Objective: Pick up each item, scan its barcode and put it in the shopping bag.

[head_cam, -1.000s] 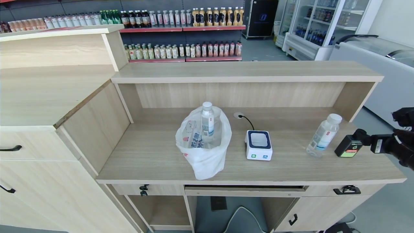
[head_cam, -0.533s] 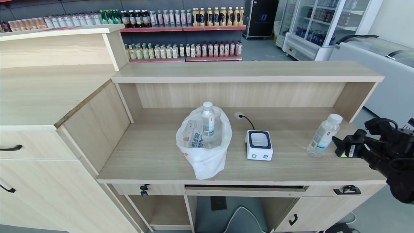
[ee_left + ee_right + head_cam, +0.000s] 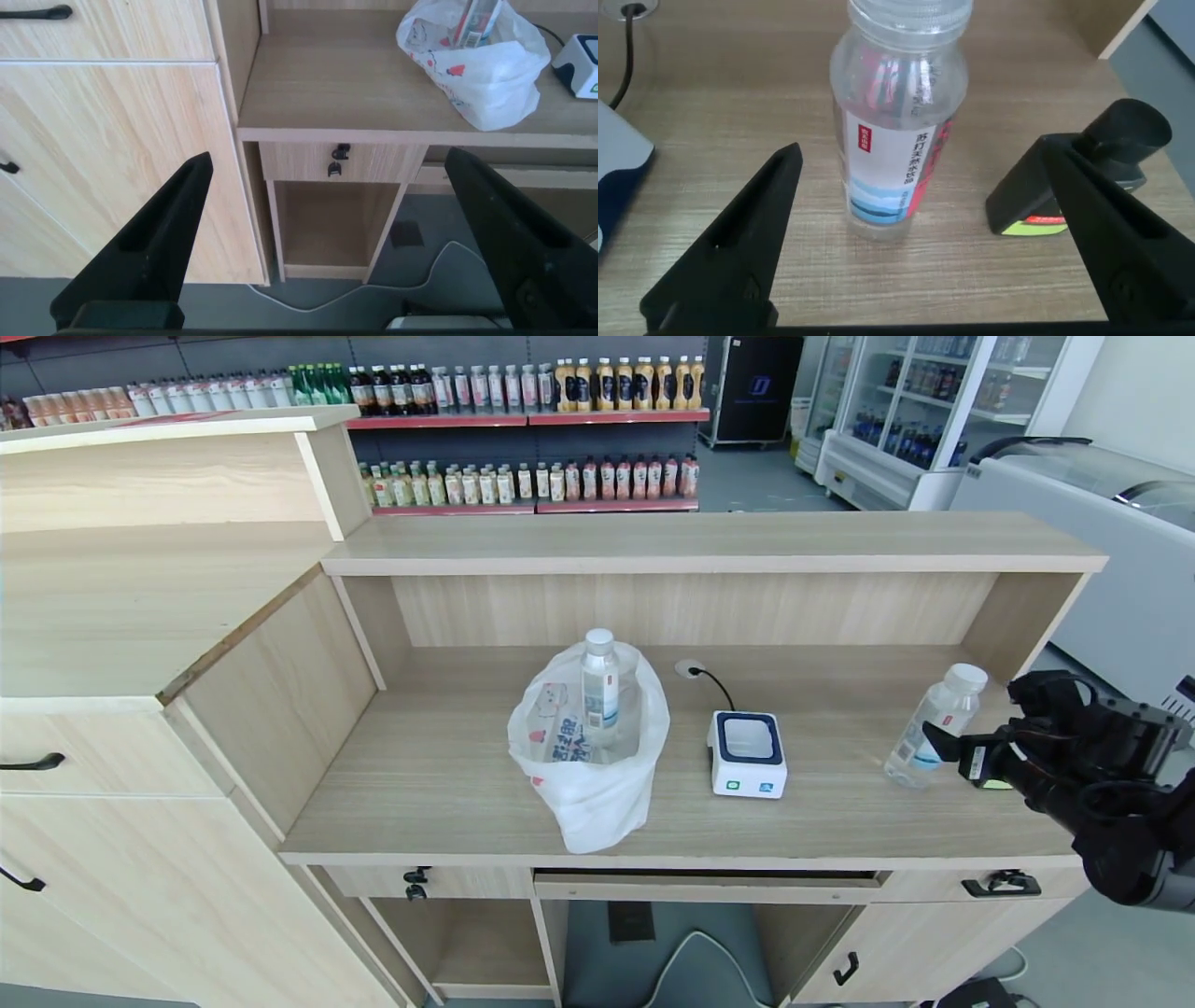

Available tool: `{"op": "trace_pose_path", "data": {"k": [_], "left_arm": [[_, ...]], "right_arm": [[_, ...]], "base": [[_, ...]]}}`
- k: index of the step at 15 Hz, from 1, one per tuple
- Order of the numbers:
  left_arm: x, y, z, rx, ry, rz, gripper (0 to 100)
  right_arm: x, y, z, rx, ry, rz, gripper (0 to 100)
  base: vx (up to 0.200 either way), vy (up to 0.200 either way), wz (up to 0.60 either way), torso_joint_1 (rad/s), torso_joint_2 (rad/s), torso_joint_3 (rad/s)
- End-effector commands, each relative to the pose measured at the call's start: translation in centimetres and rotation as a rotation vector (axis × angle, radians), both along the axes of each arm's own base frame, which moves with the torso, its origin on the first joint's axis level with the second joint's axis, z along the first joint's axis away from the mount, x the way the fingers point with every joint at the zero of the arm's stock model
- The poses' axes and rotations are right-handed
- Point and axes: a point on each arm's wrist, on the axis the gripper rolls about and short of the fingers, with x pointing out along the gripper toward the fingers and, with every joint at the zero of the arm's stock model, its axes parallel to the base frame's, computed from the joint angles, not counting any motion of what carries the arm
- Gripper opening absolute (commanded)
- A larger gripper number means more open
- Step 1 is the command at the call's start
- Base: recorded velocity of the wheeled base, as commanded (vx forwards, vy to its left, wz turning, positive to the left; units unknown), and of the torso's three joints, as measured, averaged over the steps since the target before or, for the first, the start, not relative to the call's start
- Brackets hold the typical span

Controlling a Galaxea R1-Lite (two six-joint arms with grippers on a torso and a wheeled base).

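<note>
Pale wood counter (image 3: 448, 784), drink shelves (image 3: 523, 420) behind. White shopping bag (image 3: 588, 803) mid-counter with one bottle (image 3: 599, 695) upright inside, scanner (image 3: 747, 756) just beside it, water bottle (image 3: 934, 723) standing far right at the spread-open right gripper (image 3: 915, 154), nothing gripped. Left gripper (image 3: 327, 159) spread too, low by the counter's front.

The clear bottle (image 3: 896, 140) carries a red, white and blue label. The shopping bag (image 3: 593, 803) is white with red print; the counter (image 3: 439, 784) is pale wood grain.
</note>
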Motion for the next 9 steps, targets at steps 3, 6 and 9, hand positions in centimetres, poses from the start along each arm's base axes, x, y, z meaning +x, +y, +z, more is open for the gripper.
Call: {"op": "trace_pose_path", "data": {"k": [3,6,9], "left_arm": [[0.0,0.0,0.0,0.0,-0.001,0.0,100],[0.0,0.0,0.0,0.0,-0.001,0.0,100],[0.0,0.0,0.0,0.0,-0.001,0.0,100]], "right_arm": [[1.5,0.3,-0.7,-0.03,-0.001,0.018,100],[1.8,0.4,-1.5,-0.038,0.018,0.024,100],[2.2,0.6,-1.7,-0.039,0.015,0.032,100]], "base": [[0.0,0.0,0.0,0.0,0.0,0.0],[0.0,0.0,0.0,0.0,0.0,0.0],[0.0,0.0,0.0,0.0,0.0,0.0]]}}
